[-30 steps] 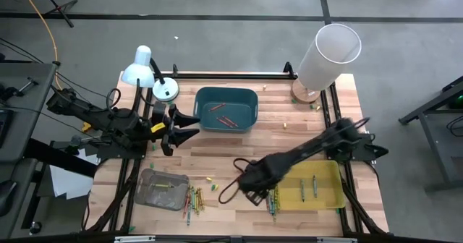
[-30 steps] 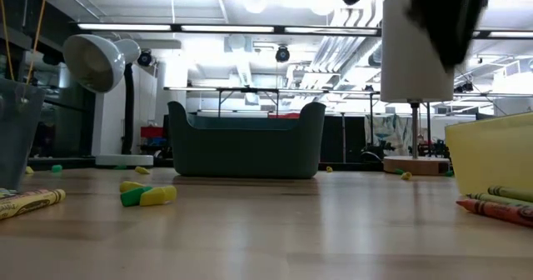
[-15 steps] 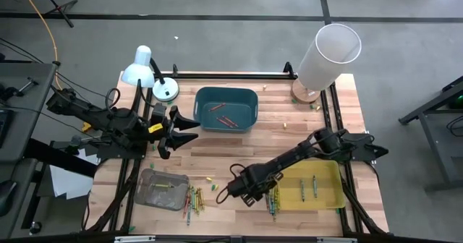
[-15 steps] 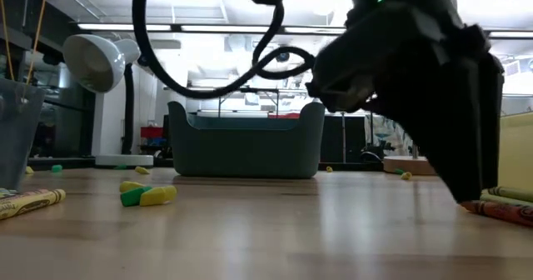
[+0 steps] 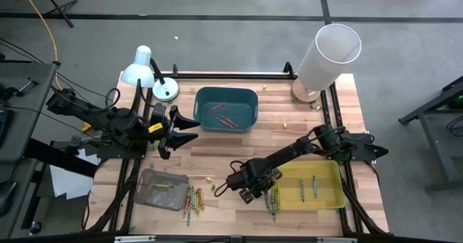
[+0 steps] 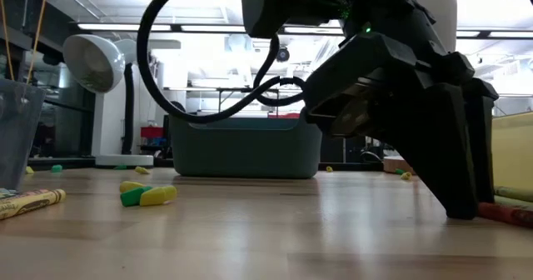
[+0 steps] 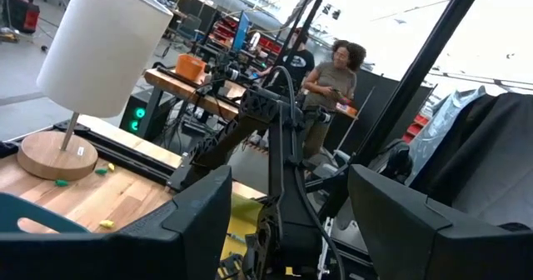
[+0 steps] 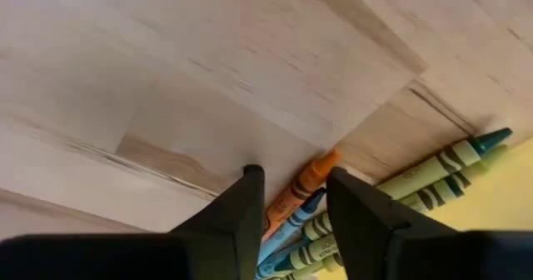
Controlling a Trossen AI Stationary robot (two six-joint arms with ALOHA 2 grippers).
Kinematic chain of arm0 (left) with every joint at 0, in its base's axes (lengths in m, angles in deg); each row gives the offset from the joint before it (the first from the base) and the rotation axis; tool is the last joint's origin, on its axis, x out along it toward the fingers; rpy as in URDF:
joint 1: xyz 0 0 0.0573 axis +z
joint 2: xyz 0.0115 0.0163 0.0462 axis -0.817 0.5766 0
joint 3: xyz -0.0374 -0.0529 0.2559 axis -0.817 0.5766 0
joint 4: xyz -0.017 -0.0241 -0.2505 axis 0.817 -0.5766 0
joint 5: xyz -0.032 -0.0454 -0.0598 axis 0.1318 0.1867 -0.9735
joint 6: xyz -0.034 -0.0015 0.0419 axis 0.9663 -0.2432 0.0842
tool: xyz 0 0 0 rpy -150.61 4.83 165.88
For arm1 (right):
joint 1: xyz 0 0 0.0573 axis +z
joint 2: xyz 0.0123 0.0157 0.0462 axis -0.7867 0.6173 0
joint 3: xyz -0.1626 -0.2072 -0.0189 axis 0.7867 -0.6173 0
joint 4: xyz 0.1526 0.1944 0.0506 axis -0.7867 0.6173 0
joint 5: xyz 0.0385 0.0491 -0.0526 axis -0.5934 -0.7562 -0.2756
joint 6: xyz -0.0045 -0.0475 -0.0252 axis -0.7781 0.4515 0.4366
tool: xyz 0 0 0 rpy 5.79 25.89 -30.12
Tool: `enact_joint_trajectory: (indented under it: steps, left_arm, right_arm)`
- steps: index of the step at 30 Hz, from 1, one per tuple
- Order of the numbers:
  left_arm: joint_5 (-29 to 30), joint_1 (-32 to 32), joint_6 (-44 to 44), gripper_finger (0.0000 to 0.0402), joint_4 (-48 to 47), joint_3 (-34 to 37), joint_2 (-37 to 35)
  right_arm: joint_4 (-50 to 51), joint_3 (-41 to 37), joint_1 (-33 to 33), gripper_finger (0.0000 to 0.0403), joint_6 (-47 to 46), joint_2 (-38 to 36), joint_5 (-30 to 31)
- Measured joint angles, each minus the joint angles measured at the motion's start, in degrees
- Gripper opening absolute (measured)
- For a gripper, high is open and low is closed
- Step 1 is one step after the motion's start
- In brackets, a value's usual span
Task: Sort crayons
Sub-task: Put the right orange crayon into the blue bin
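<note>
My right gripper is down at the table top, just left of the yellow tray. It is open by a narrow gap, and its two fingers stand on either side of an orange crayon in a row of green and blue crayons. The low view shows its fingertip at the wood beside a red crayon. My left gripper waits open and empty, left of the teal bin. My right gripper comes from above, slanting down, with the orange crayon's middle between its fingers and a blue crayon beside it. The fingers lie across the crayon, which rests flat on the table. I cannot tell whether the fingers touch it.
The teal bin holds red crayons. A grey tray lies near left with a crayon pile beside it. Yellow and green bits lie on the wood. A lamp and a white cylinder stand at the far side.
My right gripper has come down from above the table to the table top and a little toward the near-left, ending over the crayons beside the yellow tray. The crayons have kept their places.
</note>
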Motion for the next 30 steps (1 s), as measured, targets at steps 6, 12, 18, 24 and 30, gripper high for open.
enact_joint_trajectory:
  steps: [6,12,18,24,30]
  left_arm:
    - [0.1,0.0,-1.0,0.0229,0.0,0.0,0.0]
    - [0.2,0.0,-2.4,0.0229,-0.1,0.0,-0.7]
    - [0.5,0.0,-2.6,0.0229,-0.3,0.0,-4.6]
    - [2.3,0.0,-3.0,0.0229,-1.7,0.0,-8.6]
    - [2.5,0.0,-2.5,0.0229,-2.5,0.0,-10.2]
  right_arm:
    - [-0.6,0.1,0.1,0.0024,2.8,0.0,2.2]
    - [-0.8,0.0,0.1,0.0015,7.2,-0.6,3.7]
    - [-2.1,-0.3,-0.7,0.0004,10.0,-5.4,13.1]
    - [-10.1,-0.2,-2.4,0.0002,17.2,-11.4,17.3]
    - [-19.9,-0.2,-4.4,0.0001,29.0,-20.8,29.9]
